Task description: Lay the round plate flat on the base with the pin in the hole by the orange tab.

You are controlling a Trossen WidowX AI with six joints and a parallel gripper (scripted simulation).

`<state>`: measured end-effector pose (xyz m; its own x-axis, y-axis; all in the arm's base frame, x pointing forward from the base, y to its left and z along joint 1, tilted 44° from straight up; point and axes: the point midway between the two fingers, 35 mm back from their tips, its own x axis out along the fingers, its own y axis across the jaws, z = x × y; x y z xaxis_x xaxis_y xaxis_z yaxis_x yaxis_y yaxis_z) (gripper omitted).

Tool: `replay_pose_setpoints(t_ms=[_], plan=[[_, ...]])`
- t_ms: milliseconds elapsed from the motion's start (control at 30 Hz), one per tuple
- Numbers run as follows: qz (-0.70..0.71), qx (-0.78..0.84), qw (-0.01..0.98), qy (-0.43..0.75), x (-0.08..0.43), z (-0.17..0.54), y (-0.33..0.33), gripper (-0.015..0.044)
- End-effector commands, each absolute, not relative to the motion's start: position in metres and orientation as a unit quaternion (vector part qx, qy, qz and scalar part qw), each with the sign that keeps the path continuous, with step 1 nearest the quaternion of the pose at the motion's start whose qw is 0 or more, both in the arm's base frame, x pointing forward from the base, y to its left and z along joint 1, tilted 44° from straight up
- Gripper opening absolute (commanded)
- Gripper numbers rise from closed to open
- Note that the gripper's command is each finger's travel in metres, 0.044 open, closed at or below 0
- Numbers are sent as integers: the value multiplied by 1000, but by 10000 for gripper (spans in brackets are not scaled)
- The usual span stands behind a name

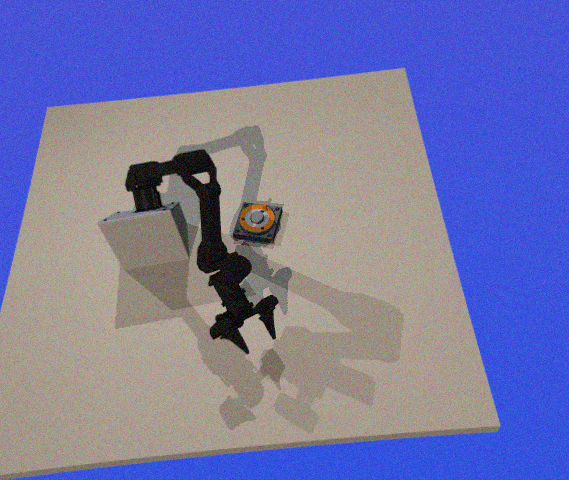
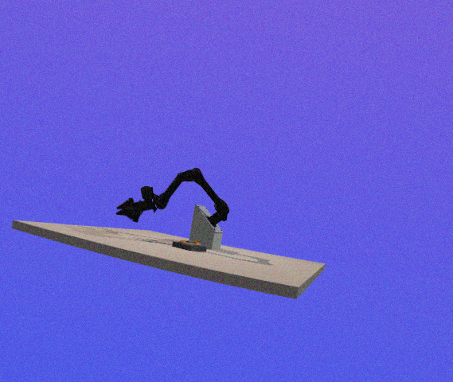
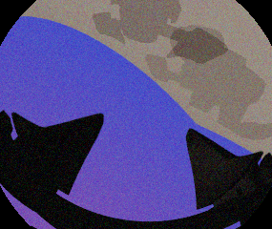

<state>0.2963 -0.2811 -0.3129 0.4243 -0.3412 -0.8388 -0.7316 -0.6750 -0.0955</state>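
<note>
On the tan table (image 1: 367, 170), a grey mount (image 1: 142, 237) is being used to carry the black arm (image 1: 209, 222), which is being held raised above the surface. Beside the mount, the dark square base (image 1: 272, 233) is being occupied by the round orange-marked plate (image 1: 245, 218). Well apart from the plate, the gripper (image 1: 258, 341) is being held spread wide, with nothing grasped.
</note>
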Motion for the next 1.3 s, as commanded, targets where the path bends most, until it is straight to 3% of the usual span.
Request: replay_pose_setpoints(t_ms=[0, 233, 300, 467, 900, 1267], plan=[[425, -811, 236, 327, 298, -312, -278, 374], [426, -700, 474, 323, 349, -271, -213, 190], [426, -681, 498, 326, 353, -266, -206, 137], [427, -513, 649, 366, 378, -223, -151, 6], [413, -202, 755, 468, 388, -147, -61, 0], [357, 74, 723, 587, 371, -69, 16, 0]])
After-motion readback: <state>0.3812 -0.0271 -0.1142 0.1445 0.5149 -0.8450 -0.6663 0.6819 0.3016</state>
